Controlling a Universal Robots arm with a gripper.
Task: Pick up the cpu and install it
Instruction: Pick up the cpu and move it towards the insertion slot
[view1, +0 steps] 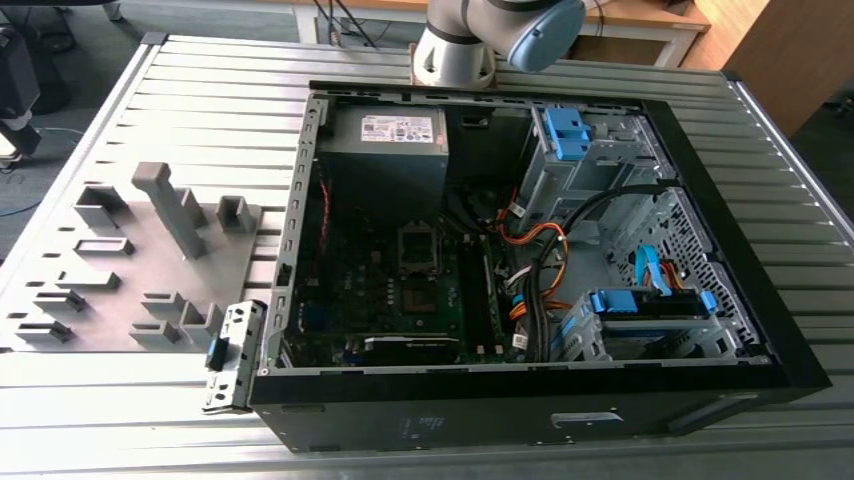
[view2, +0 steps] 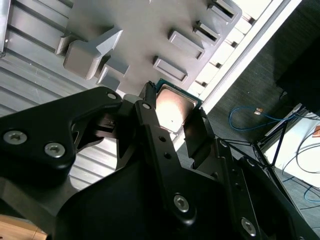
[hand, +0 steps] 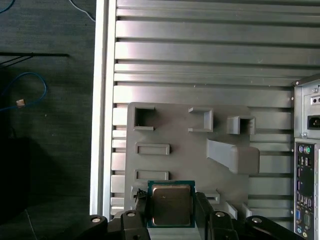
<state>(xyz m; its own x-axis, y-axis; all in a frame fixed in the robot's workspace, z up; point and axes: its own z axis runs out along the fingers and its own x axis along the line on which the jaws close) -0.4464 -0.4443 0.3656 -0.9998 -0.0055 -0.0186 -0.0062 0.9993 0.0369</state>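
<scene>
Gripper (hand: 172, 207) sits closest in the first wrist view, black fingers (hand: 141, 205) clamped on two opposite sides of cpu (hand: 171, 200). Silvery face is toward camera, green rim showing. cpu is held over one edge of grey plate (hand: 200, 150); cannot tell how high. Plate lies on slatted metal table (hand: 200, 50), with case (hand: 307, 165) rear ports just beside it. Dark floor (hand: 45, 150) lies past the table edge, blue cable (hand: 30, 90) on it.

Second wrist view: gripper (view2: 172, 120) seen from behind, fingers (view2: 150, 120) pinching cpu (view2: 172, 105) by its edges. Plate (view2: 150, 30) is beyond it, with floor (view2: 260, 75) off the table edge.

Exterior view: open case (view1: 534, 250) on table (view1: 200, 100) fills the exterior view's right. Plate (view1: 134, 260) with upright blocks (view1: 174, 205) is at the exterior view's left, just beside the case. Arm (view1: 467, 40) rises at the far edge behind the case. Black socket (view1: 420, 245) sits mid-board. Bare slats run far of the plate and near of the case.
</scene>
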